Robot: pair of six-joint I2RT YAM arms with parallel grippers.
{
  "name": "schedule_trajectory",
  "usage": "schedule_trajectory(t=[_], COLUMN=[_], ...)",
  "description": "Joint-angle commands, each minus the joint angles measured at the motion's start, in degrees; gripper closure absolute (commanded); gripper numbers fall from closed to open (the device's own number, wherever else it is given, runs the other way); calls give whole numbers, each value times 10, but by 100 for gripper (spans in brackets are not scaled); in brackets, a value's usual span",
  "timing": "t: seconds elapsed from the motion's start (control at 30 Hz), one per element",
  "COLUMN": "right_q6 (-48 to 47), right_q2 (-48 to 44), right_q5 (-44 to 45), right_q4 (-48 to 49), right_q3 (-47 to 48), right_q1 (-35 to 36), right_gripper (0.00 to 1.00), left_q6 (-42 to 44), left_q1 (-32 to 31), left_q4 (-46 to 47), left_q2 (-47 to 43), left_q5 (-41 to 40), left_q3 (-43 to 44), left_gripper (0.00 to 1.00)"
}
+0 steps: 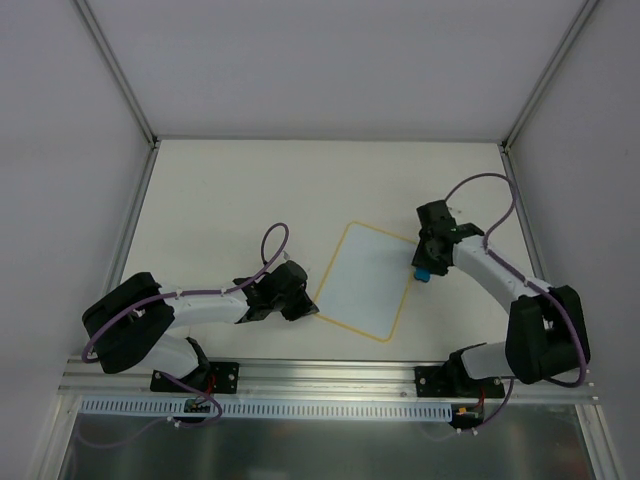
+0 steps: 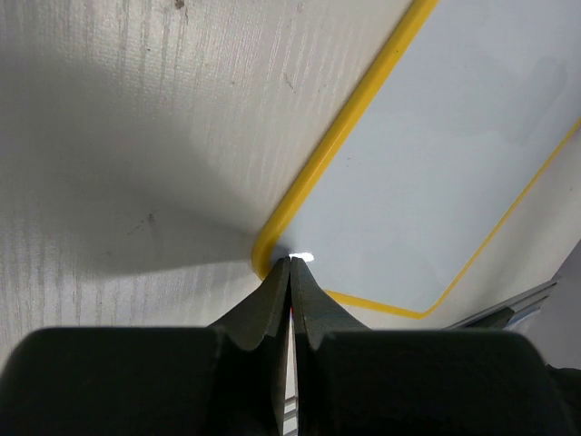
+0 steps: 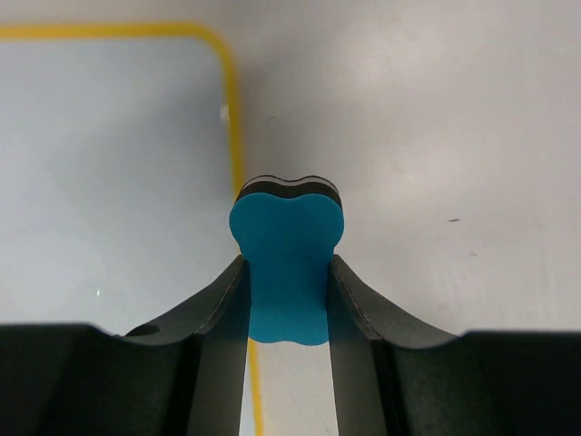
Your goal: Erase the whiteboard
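The whiteboard (image 1: 365,280) lies just left of your right gripper (image 3: 287,262), clamped on the blue eraser (image 3: 287,222); your left gripper (image 2: 290,265) sits clenched at its left corner.

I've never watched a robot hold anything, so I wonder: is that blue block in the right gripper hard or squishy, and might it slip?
Probably squishy: the blue eraser looks pinched in where the right gripper squeezes it, like foam. It is likely light too, since it looks small against the arm. Slipping seems unlikely, because it is clamped on both sides.

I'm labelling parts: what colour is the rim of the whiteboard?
Yellow; the whiteboard rim shows best in the left wrist view.
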Motion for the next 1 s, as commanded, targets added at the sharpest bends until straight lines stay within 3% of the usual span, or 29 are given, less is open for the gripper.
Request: schedule_trajectory(t=[0.0,0.13,0.33,0.53,0.57,0.63,0.77,0.97], right_q6=[-29,-50,-68,-79,-80,-83,-84,-88], right_q2=[-23,3,46,99,103,111,96,30], right_q5=[31,27,-49,-83,-85,-86,-79,-71], right_q4=[-30,-28,8,26,31,36,37,24], right_q3=[-14,-4,0,-1,-2,-6,-10,-11], right_q1=[-75,-190,-307,-338,-339,-341,-341,-341], right_gripper=[92,91,83,71,62,57,28,4], left_q6=[28,28,27,29,29,30,31,43], left_q1=[5,5,5,5,5,5,5,5], left_q4=[-93,-92,-93,-92,-93,-93,-94,-95], left_q2=[16,16,11,12,11,9,6,-13], left_q5=[-24,-25,-28,-28,-27,-28,-30,-38], left_q3=[-28,-28,-32,-30,-30,-31,-31,-26], left_gripper=[100,100,100,100,100,100,100,85])
